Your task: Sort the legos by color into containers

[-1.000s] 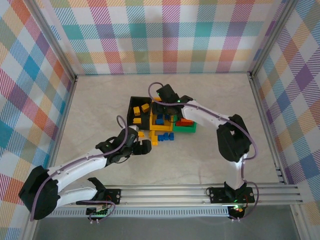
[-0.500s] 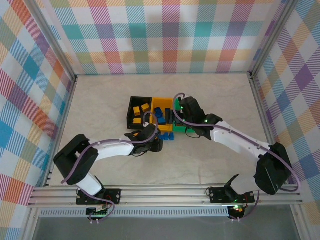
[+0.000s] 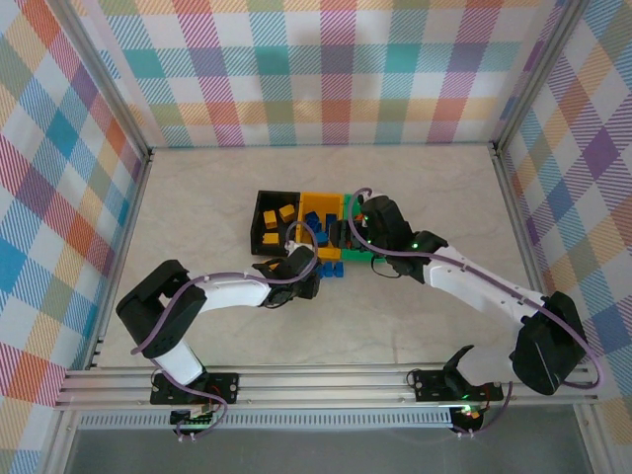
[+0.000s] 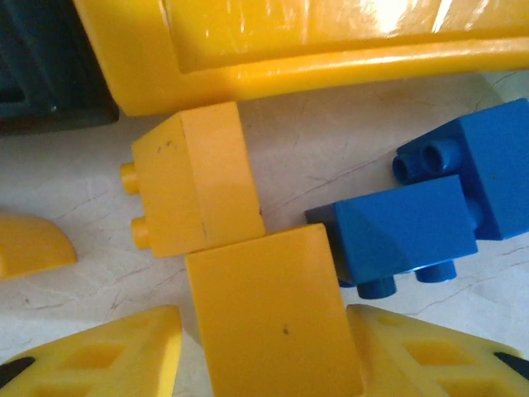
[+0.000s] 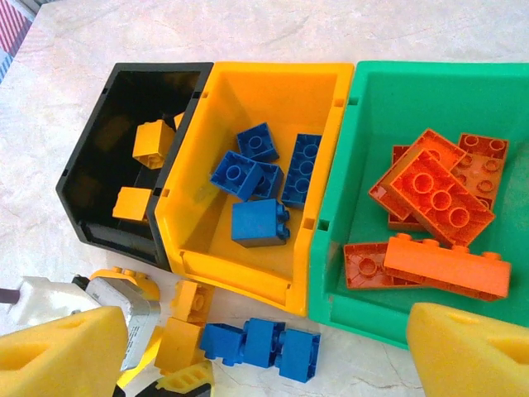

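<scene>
The left end effector is closing on a yellow lego, smooth face up, on the counter before the yellow-orange container; a second yellow lego touching it is pointing studs sideways; the right end effector is hanging open above.

The yellow-orange bin is glossy plastic, the yellow brick smooth satin plastic, the table matt and marbled

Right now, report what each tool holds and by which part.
Left tool is still closing on a yellow lego at its two opposite side faces, the lego resting on the table. Right tool is open and holds nothing.
</scene>
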